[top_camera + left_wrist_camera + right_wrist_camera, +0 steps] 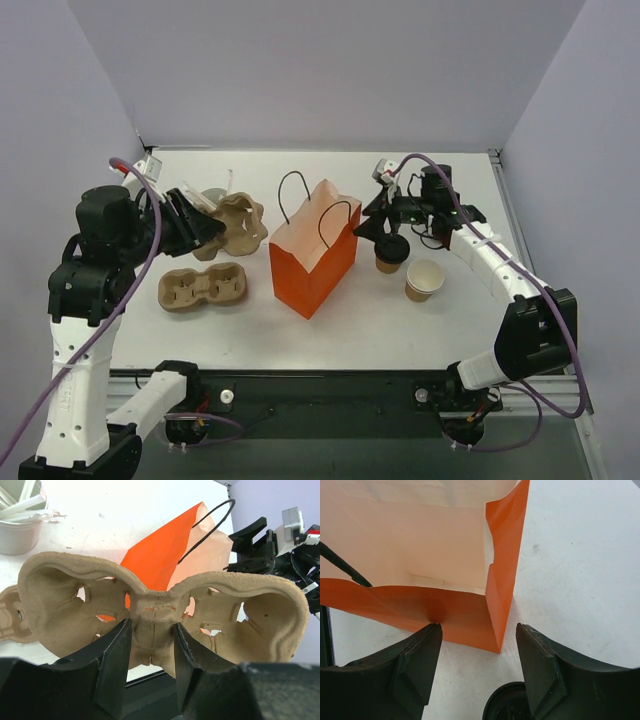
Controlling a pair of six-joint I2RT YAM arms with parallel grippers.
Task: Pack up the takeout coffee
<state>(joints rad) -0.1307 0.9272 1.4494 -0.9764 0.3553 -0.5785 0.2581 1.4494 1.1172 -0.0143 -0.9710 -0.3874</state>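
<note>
Small tan kraft-paper cup with black plastic lid (pixel 390 259), upright between orange paper bag (pixel 313 262) and lidless tan paper cup (pixel 424 281), beneath right gripper (pixel 390 236), jaws apart; probably light, thin-walled, crushable, so grip sidewalls below lid; left gripper (pixel 152 630) clamped on moulded-pulp cup carrier (pixel 155 599).

Bright, even light comes from above. Shadows are soft and small, like the one beside the orange bag (pixel 312 262). The white table (pixel 380 320) glares a little. Near the wrist cameras, the black fingers (pixel 112 670) look fuzzy low down.
</note>
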